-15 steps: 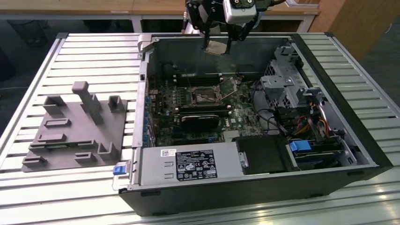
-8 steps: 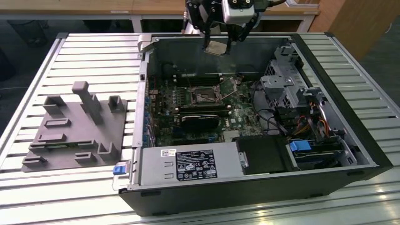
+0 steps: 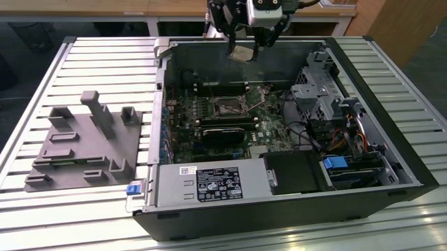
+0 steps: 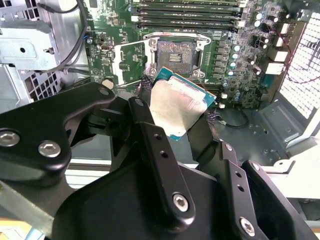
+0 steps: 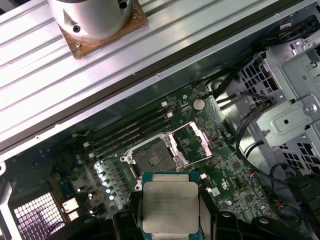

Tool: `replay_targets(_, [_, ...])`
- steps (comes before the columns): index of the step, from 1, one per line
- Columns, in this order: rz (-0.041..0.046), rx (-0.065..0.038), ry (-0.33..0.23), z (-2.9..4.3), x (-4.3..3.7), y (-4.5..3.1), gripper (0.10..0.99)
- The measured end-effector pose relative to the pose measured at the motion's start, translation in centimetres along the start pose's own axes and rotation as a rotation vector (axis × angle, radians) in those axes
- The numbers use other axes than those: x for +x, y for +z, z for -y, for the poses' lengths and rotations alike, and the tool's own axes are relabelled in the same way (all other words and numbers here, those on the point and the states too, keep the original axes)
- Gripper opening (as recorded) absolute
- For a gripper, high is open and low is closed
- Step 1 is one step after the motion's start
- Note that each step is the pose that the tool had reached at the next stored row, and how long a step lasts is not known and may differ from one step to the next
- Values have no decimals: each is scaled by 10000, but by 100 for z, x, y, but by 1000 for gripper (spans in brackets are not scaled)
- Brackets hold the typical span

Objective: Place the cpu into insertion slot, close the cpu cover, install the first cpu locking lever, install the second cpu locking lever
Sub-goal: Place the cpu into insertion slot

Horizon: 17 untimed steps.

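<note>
The gripper clamps the cpu above the computer case. The case rests on a slatted metal table; a wooden desk stands beyond the case.

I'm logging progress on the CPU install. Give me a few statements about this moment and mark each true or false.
1. The pincer is shut on the cpu. True.
2. The cpu already sits in the insertion slot. False: it is held in the air above the board, and the slot is empty.
3. The cpu cover is folded open beside the slot. True.
4. The grey fixture lies inside the computer case. False: it lies on the slatted table, on the exterior view's left of the case.
</note>
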<state>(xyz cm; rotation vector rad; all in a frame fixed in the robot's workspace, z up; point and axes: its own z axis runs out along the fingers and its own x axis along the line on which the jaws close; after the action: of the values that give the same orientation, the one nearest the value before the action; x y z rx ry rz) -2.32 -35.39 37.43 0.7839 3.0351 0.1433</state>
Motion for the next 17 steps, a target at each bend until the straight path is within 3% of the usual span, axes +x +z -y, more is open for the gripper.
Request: replay_targets(17, [57,-13,633,0,0,7,541])
